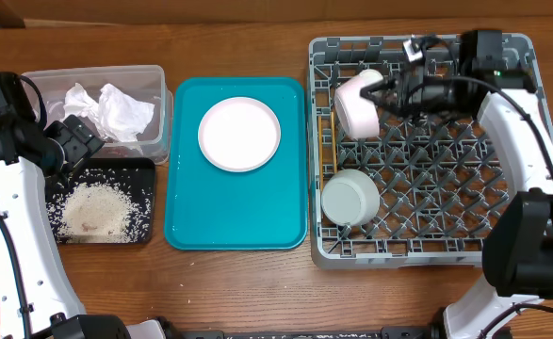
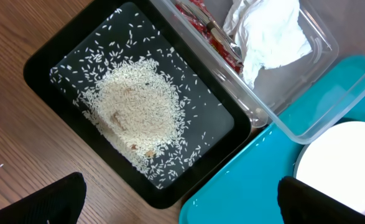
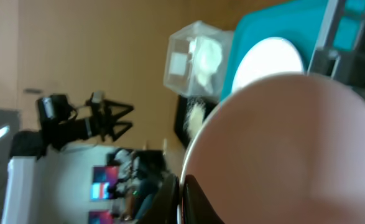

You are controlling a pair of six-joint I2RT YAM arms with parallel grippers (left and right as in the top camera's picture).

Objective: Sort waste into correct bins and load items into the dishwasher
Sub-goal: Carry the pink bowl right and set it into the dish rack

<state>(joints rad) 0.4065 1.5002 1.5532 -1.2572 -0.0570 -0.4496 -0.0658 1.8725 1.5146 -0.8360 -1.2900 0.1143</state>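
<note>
White bowl [image 3: 281,143]: tipped on its side in the far-left corner of the dish rack [image 1: 408,256], directly left of the right gripper [image 1: 382,91], whose fingers are pinched together, apparently on its rim (wrist view blurred). Grey-green bowl [image 1: 349,196]: rack's near-left corner. Left gripper [image 1: 73,141]: spread wide, empty, well left of the rack; right arm is nearer.

Overhead straight down; wrist views close, all share plate [image 1: 239,134].
</note>
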